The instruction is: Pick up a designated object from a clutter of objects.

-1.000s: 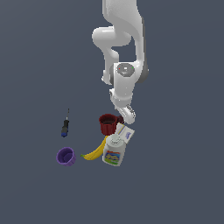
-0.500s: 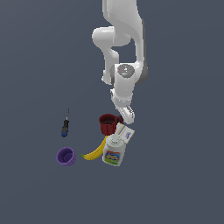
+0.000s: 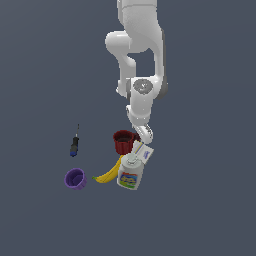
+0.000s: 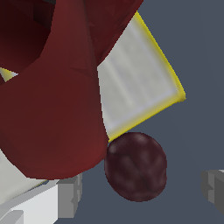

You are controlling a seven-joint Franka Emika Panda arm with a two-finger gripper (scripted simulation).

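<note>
The arm has moved down a little: the gripper [image 4: 140,192] is low, jaws wide and empty, straddling the maroon ball [image 4: 135,167]. Closing could clip the adjacent red mug [image 4: 52,109], nudging the ball away.

White arm comes down from the top; its gripper [image 3: 145,134] sits low, just right of the red mug [image 3: 125,142], fingers too small to read. White-blue box [image 3: 143,152] just below the gripper, touching the white labelled bottle [image 3: 131,172]. Yellow banana [image 3: 110,173] lies left of the bottle, against it. Purple cup [image 3: 76,178] further left, apart. Small dark screwdriver [image 3: 74,145] above the cup, well left of the mug.
</note>
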